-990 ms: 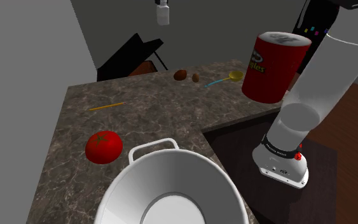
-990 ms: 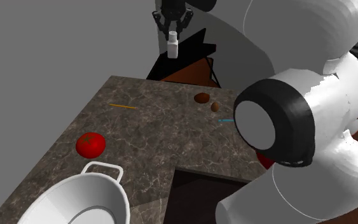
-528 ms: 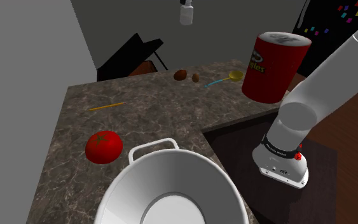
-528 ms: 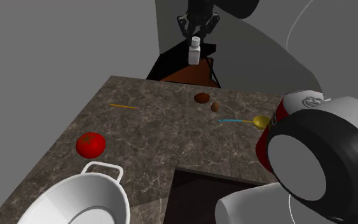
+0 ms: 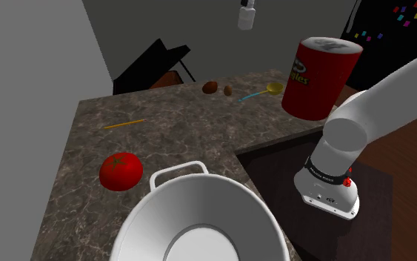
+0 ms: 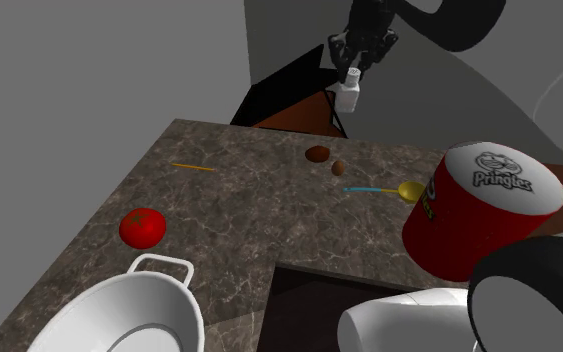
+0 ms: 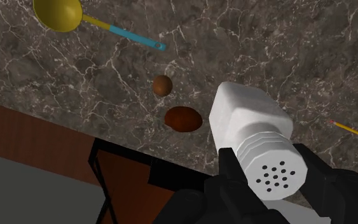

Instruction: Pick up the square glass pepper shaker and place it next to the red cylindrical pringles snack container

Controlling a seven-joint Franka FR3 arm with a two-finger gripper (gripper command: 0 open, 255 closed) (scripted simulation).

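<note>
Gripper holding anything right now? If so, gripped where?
Yes. The gripper is shut on the white pepper shaker, clasping it at its perforated cap end. The shaker's body hangs down, clear above the dark stone-patterned counter.

Your arm (image 5: 389,90) rises from its base, bends at a white elbow joint and stretches off toward the shoulder view's upper right. Your end effector (image 6: 352,68) hangs high and points downward. Its two black fingers (image 7: 327,181) clasp the cap end of a white pepper shaker (image 7: 250,130), held in the air.
</note>
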